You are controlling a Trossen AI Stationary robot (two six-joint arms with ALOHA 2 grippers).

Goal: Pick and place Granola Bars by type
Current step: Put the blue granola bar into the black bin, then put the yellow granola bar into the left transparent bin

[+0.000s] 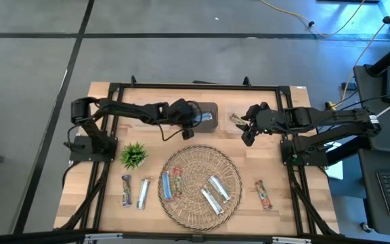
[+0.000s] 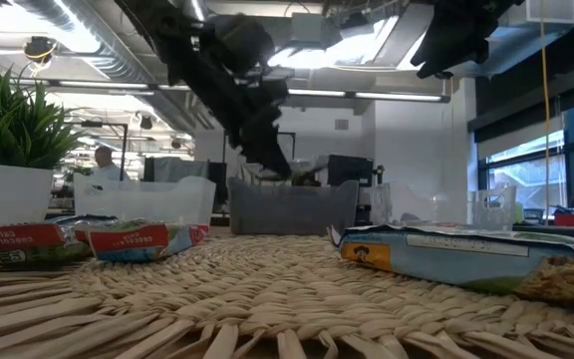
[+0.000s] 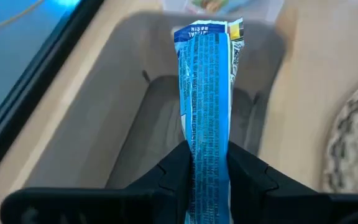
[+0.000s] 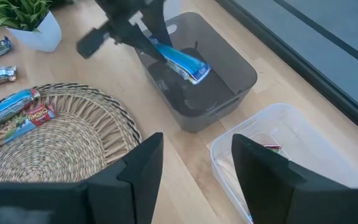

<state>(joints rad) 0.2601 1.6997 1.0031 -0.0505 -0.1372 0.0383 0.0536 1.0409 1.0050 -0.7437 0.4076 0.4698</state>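
Observation:
My left gripper (image 1: 196,122) is shut on a blue-wrapped granola bar (image 3: 207,81) over the dark grey bin (image 4: 219,87) at the table's far middle. My right gripper (image 4: 194,165) is open and empty above the clear bin (image 4: 278,140), which has a bar (image 4: 270,149) lying in it. On the round wicker tray (image 1: 229,166) lie a blue bar (image 1: 166,186), a red-green bar (image 1: 178,179) and two silvery bars (image 1: 215,193). Two bars (image 1: 134,192) lie on the table left of the tray and one (image 1: 263,194) to its right. My left gripper pinches the blue bar between its two fingers near one end (image 3: 207,165). The fingers come from the table's left, slanting down, and lie along the bar. The bar sticks out past the fingertips, its free end (image 4: 199,71) tilted down inside the grey bin's opening, lifted clear.
A small green plant in a white pot (image 1: 134,156) stands left of the tray, near the left arm's base. The black frame rail (image 1: 195,86) runs along the table's far edge behind both bins.

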